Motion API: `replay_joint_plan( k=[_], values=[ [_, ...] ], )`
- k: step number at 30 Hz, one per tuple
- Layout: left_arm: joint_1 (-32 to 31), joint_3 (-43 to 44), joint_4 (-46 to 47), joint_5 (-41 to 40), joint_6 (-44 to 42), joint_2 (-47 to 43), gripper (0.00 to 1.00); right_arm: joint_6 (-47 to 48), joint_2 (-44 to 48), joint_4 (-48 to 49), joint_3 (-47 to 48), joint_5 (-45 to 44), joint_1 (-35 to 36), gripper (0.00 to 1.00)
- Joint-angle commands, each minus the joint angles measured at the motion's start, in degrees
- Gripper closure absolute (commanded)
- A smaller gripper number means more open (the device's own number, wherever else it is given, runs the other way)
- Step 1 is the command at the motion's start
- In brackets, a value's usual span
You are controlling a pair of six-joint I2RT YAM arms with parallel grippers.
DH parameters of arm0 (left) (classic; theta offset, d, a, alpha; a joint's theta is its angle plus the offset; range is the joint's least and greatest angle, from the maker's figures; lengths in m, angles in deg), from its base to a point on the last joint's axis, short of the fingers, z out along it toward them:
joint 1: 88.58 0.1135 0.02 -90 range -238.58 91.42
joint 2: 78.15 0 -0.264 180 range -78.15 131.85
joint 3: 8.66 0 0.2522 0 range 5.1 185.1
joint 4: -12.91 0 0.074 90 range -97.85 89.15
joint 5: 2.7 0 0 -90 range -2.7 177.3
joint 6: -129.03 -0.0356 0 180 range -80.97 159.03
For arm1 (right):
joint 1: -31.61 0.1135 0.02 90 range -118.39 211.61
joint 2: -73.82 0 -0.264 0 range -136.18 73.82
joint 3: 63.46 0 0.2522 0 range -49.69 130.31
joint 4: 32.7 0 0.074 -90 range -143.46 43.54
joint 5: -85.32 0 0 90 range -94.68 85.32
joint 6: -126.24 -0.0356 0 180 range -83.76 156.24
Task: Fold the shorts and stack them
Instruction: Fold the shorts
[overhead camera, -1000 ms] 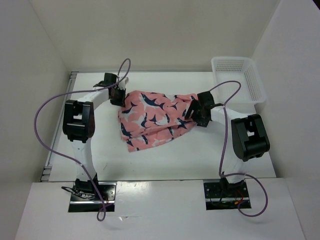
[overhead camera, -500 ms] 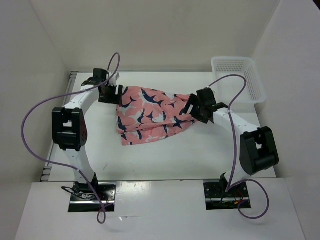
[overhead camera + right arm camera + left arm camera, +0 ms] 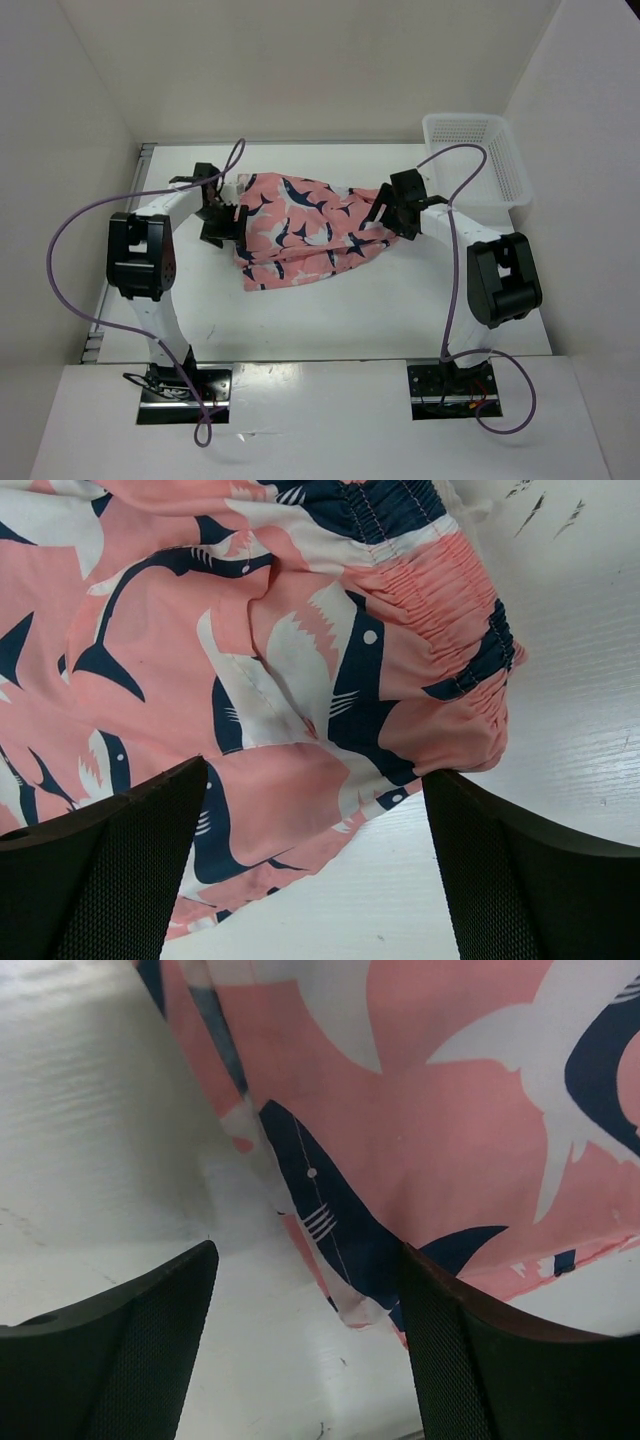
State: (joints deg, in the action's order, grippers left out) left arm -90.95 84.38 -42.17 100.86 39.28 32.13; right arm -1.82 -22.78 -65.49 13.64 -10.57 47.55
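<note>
Shorts (image 3: 305, 230) bunched on table (image 3: 400, 310), L gripper (image 3: 222, 222) open, R gripper (image 3: 385, 218) open

Shorts (image 3: 300, 230) on table (image 3: 400, 310); basket (image 3: 516, 170) behind (far right).

No words, numbers, labels or signs can be read on anything here
</note>
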Motion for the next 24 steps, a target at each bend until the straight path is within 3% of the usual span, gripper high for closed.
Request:
replay_joint_plan(
  k=[1, 12, 13, 16, 17, 21, 24],
  values=[
    [-1.2, -0.4, -3.3, 2.9, -0.3, 1.7, 0.21, 0.3, -0.2, 1.4, 2.4, -1.8, -0.5, 0.08],
    [-2.7, -1.0, -6.8, 3.4, -0.3, 5.2, 0.50, -1.4, 1.1, 0.9, -1.8, -3.3, -1.0, 0.17],
    [-2.7, -1.0, -7.3, 3.4, -0.3, 5.2, 0.57, -1.4, 1.1, 1.5, -2.6, -3.3, -1.0, 0.18],
    [-2.7, -1.5, -7.3, 4.0, -0.3, 5.7, 0.69, -1.9, 0.5, 2.3, -3.3, -4.1, -1.0, 0.33],
    [-2.7, -1.5, -7.3, 4.6, -0.3, 5.7, 0.76, -1.9, 0.5, 2.8, -3.3, -4.7, -1.0, 0.41],
    [-2.7, -1.5, -7.8, 8.6, -0.3, 5.7, 0.98, -0.7, -0.7, 1.8, -2.2, -6.6, -1.0, 0.59],
    [-1.6, -2.7, -7.8, 10.9, -0.3, 3.9, 1.00, -0.2, -0.7, 0.7, -1.6, -6.6, -1.0, 0.71]
  ],
)
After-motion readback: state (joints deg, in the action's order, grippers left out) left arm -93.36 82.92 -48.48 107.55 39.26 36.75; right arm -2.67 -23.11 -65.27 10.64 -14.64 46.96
